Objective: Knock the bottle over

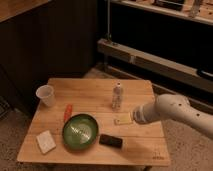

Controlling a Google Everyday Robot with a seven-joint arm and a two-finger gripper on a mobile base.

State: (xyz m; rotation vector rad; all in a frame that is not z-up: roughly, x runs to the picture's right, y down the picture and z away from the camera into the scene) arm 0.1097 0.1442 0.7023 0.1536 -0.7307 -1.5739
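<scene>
My claw, open or closed I cannot tell, hangs low over the wooden counter, just on the near side of the upright slim pale translucent plastic bottle with a white cap; approach step, next probably a push into its upper body.

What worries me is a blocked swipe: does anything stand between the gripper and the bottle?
Nothing visible does. The gripper sits just in front of the upright bottle, with only bare table between them; the green bowl and black block lie off to the side.
</scene>
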